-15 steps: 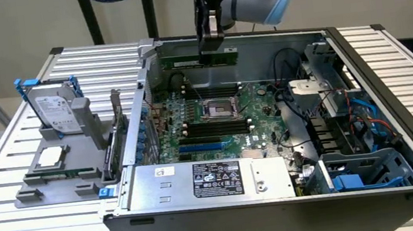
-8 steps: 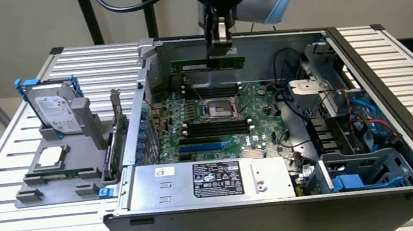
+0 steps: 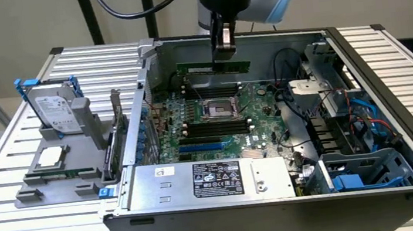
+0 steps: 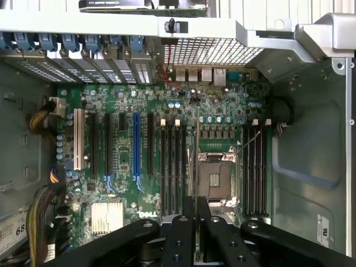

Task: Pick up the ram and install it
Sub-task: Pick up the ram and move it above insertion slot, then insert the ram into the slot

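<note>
Install step: black hand (image 3: 225,59) clamped on long thin green ram stick (image 3: 196,67) over green mobo (image 3: 259,108); needs aligning w/ black slots (image 3: 210,128).

Brightly, evenly lit from overhead; soft, faint shadows only. Gleams pale on the slatted table (image 3: 397,62) in the exterior view. Nearly washes out along the case rim (image 4: 111,25) in the wrist view, with glints on the grey side wall (image 4: 311,156). Falls darker deep inside by the drive bays (image 3: 350,127). Leaves the gripper (image 4: 196,203) an almost black silhouette before the well-lit motherboard (image 4: 125,105).
</note>
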Controlling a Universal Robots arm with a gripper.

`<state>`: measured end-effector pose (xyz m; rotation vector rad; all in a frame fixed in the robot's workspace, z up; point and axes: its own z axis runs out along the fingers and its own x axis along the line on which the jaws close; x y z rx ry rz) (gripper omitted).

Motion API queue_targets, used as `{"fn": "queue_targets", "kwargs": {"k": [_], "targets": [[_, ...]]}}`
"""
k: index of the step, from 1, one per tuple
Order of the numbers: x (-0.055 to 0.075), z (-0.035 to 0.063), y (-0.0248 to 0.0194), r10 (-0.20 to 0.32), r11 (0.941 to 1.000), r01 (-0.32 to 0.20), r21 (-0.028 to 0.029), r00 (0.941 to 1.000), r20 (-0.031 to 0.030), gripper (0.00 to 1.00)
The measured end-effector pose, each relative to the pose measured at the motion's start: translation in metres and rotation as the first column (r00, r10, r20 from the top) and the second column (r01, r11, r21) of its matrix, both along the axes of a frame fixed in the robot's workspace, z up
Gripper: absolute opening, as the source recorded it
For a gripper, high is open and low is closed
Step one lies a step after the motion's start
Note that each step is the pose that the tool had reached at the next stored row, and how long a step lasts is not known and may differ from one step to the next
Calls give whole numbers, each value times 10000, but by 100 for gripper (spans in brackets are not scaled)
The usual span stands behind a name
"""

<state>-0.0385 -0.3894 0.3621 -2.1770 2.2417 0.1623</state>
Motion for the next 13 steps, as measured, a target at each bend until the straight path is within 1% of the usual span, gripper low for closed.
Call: {"fn": "queue_targets", "kwargs": {"k": [2,13], "targets": [[16,-2,-2,0,10000,0,-1,10000,-1,13],[16,-4,-2,0,10000,0,2,10000,-1,13]]}}
